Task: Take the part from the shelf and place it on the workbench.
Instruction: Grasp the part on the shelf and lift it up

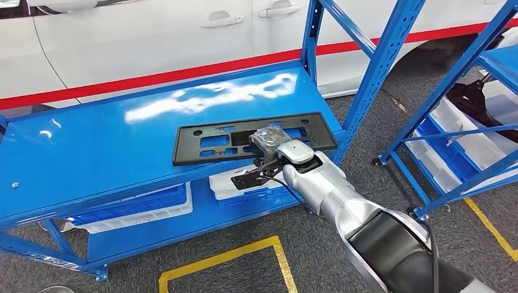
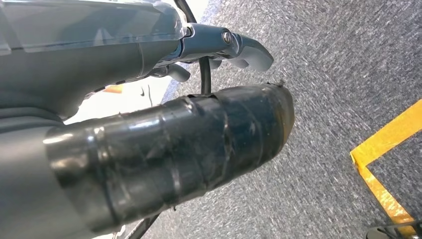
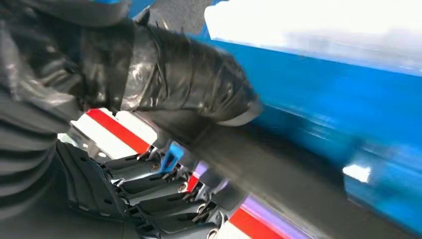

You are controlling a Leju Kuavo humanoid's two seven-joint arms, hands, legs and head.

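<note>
The part, a flat black plate frame (image 1: 201, 143) with cut-outs, lies near the front edge of the blue shelf (image 1: 91, 146). My right hand (image 1: 272, 139) grips its front edge near the middle. In the right wrist view the taped thumb (image 3: 189, 84) is beneath the dark part (image 3: 288, 174), and the fingers (image 3: 164, 199) lie over its top. My left hand (image 2: 164, 144) hangs over grey carpet, its fingers (image 2: 244, 52) spread away from the thumb and holding nothing.
A white car with a red stripe (image 1: 153, 36) stands close behind the shelf. Blue and white bins (image 1: 140, 207) sit on the lower level. A second blue rack (image 1: 464, 122) with white bins stands to the right. Yellow tape (image 1: 244, 253) marks the carpet.
</note>
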